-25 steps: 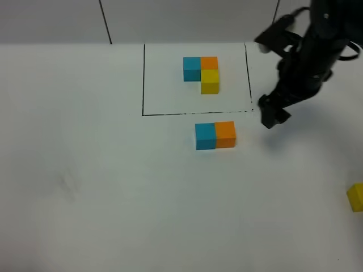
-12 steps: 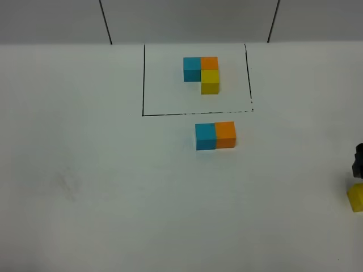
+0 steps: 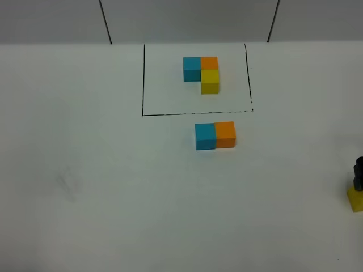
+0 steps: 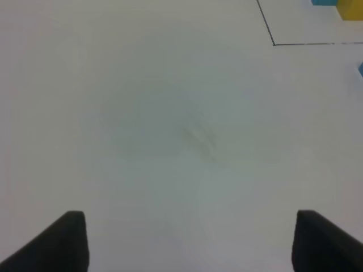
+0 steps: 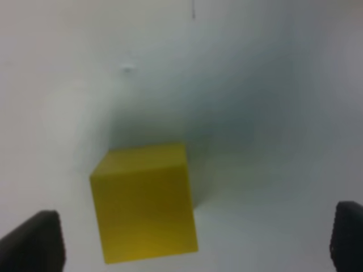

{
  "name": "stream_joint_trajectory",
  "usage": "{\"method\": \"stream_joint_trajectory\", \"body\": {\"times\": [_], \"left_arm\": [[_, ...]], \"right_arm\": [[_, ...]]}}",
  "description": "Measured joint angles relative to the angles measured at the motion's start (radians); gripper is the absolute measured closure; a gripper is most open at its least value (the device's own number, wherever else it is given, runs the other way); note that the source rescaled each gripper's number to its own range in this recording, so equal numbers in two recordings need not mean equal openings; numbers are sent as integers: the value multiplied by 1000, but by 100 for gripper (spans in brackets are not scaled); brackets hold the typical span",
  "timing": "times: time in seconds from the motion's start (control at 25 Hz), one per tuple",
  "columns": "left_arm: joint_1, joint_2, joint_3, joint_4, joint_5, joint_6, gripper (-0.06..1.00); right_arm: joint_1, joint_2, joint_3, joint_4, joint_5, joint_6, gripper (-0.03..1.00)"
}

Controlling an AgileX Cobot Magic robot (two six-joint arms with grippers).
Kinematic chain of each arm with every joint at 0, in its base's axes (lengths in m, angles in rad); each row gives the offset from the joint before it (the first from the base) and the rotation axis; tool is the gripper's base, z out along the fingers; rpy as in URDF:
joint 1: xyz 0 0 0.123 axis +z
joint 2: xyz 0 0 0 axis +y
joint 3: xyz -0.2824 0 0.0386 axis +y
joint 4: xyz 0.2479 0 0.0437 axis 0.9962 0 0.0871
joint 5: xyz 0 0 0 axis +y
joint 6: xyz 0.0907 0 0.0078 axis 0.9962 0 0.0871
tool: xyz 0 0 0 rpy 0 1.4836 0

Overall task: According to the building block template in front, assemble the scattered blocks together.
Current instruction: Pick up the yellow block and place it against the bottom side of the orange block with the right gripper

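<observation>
The building block template (image 3: pixel 201 71), an L of blue, orange and yellow cubes, sits inside its black-line frame (image 3: pixel 143 79) at the back. Just in front of the frame, the loose light blue cube (image 3: pixel 205 136) and the orange cube (image 3: pixel 225 134) lie side by side, touching. The loose yellow cube (image 3: pixel 355 199) lies at the far right edge. My right gripper (image 3: pixel 358 173) hangs right above it. In the right wrist view the gripper (image 5: pixel 190 241) is open, with the yellow cube (image 5: pixel 144 201) between its fingertips (image 5: pixel 31 241), not touching them. My left gripper (image 4: pixel 193 243) is open and empty over bare table.
The white table (image 3: pixel 113 187) runs to a grey back wall with two black cables. In the left wrist view a corner of the frame (image 4: pixel 272 35) and a piece of the template (image 4: pixel 351 8) show at the picture's edge.
My right arm has swung from beside the frame's right side to the far right edge, then come down a little over the yellow cube. The cubes have not moved.
</observation>
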Motion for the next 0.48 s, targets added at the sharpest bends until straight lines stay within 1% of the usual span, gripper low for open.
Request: {"method": "stream_joint_trajectory", "body": {"times": [0.16, 0.28, 0.48], "left_arm": [[0, 0, 0, 0, 0, 0, 34], [0, 0, 0, 0, 0, 0, 34], [0, 0, 0, 0, 0, 0, 34]], "right_arm": [[0, 37, 20, 2, -19, -8, 9], [-1, 51, 47, 8, -54, -10, 11], [-1, 77, 51, 25, -85, -36, 15]]}}
